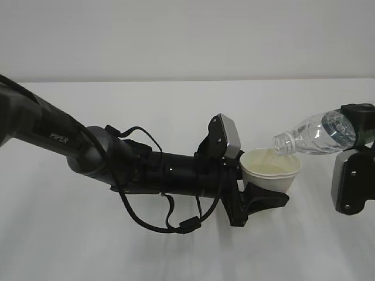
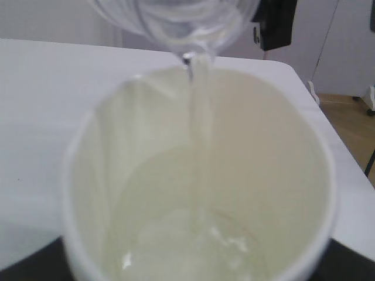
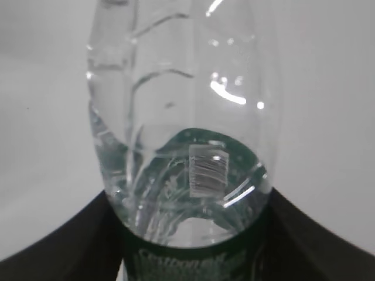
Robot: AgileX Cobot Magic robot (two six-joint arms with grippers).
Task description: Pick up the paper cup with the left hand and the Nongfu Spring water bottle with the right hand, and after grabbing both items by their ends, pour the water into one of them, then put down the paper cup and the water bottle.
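Observation:
My left gripper [image 1: 261, 196] is shut on the white paper cup [image 1: 270, 171] and holds it above the table. The cup fills the left wrist view [image 2: 263, 175]; water [image 2: 187, 240] pools in its cream bottom. My right gripper [image 1: 360, 137] is shut on the clear Nongfu Spring water bottle [image 1: 316, 134], tilted with its capless neck just over the cup's rim. A thin stream of water [image 2: 196, 117] falls from the neck [image 2: 187, 23] into the cup. In the right wrist view the bottle [image 3: 181, 117] rises from between the dark fingers [image 3: 53, 246], green label at the bottom.
The white table [image 1: 176, 105] stretches under both arms. The black left arm [image 1: 117, 158] with its loose cable lies across the left and middle. A wooden floor [image 2: 351, 117] and dark stand legs show past the table's right edge in the left wrist view.

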